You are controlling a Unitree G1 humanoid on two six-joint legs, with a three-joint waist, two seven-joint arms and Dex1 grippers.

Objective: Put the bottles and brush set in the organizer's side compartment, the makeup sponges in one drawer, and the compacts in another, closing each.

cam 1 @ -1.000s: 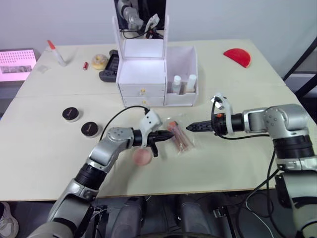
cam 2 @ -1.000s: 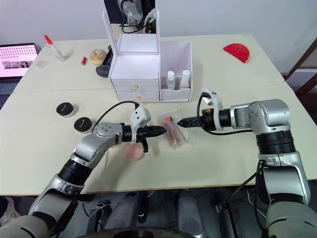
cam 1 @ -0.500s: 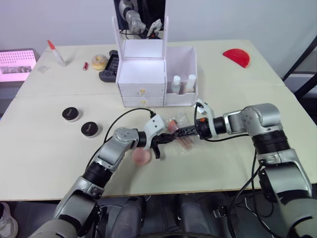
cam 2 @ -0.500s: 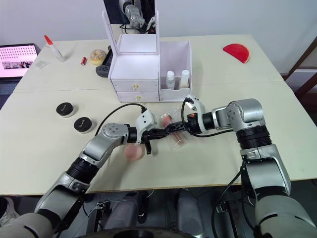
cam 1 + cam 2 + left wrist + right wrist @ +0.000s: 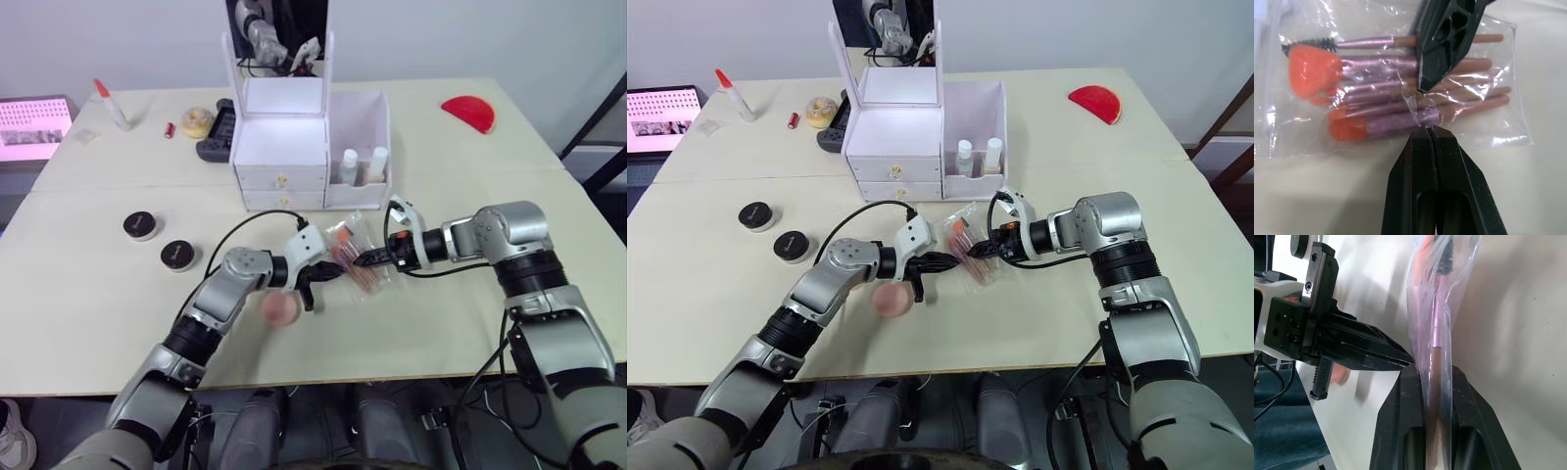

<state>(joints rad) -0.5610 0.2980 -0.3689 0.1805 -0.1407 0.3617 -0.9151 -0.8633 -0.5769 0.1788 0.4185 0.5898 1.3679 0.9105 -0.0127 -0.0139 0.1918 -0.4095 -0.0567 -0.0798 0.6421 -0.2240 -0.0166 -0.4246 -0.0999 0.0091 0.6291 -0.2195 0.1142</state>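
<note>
Just before the organizer (image 5: 921,117): brush set (image 5: 968,257), bagged, clenched in my right gripper (image 5: 982,252); left gripper (image 5: 942,260) shut on the bag's edge. Next: lift into side compartment (image 5: 975,113).

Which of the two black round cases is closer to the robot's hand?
The compact nearer the table's front edge is closer to the left gripper. The other compact sits farther back and farther to the robot's left.
</note>
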